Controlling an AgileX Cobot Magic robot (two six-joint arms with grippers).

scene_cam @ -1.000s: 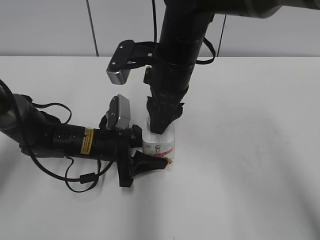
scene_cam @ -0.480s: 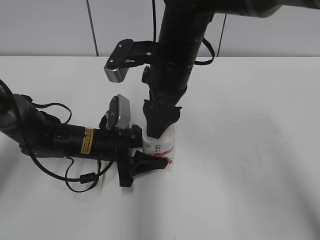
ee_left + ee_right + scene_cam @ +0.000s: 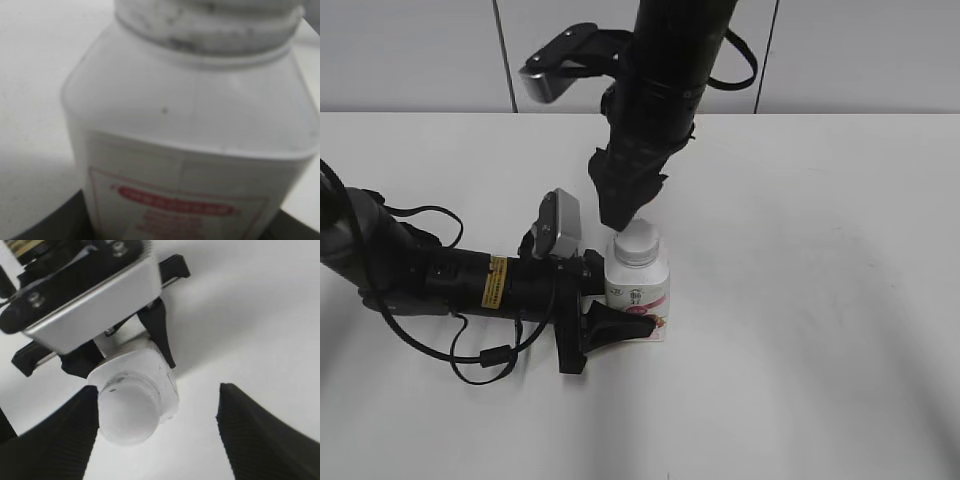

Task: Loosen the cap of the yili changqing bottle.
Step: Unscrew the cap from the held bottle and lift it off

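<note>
The yili changqing bottle (image 3: pixel 638 290) stands upright on the white table, squat and white with a pink-red label. Its white cap (image 3: pixel 637 243) sits on the neck. My left gripper (image 3: pixel 610 312) lies along the table and is shut on the bottle's body. The left wrist view is filled by the bottle (image 3: pixel 195 125) and the cap's lower edge (image 3: pixel 210 25). My right gripper (image 3: pixel 618 216) hangs open just above and left of the cap, touching nothing. The right wrist view looks down on the cap (image 3: pixel 131 407) and bottle (image 3: pixel 167 390) between the open fingers (image 3: pixel 157 432).
The white table (image 3: pixel 820 300) stretches around the bottle. The left arm's body and cables (image 3: pixel 440 280) lie on the table to the left. A grey wall panel (image 3: pixel 420 50) stands behind the table's far edge.
My right gripper has let go of the cap, opened and risen up and to the left. The cap now shows. The left gripper and the bottle have not moved.
</note>
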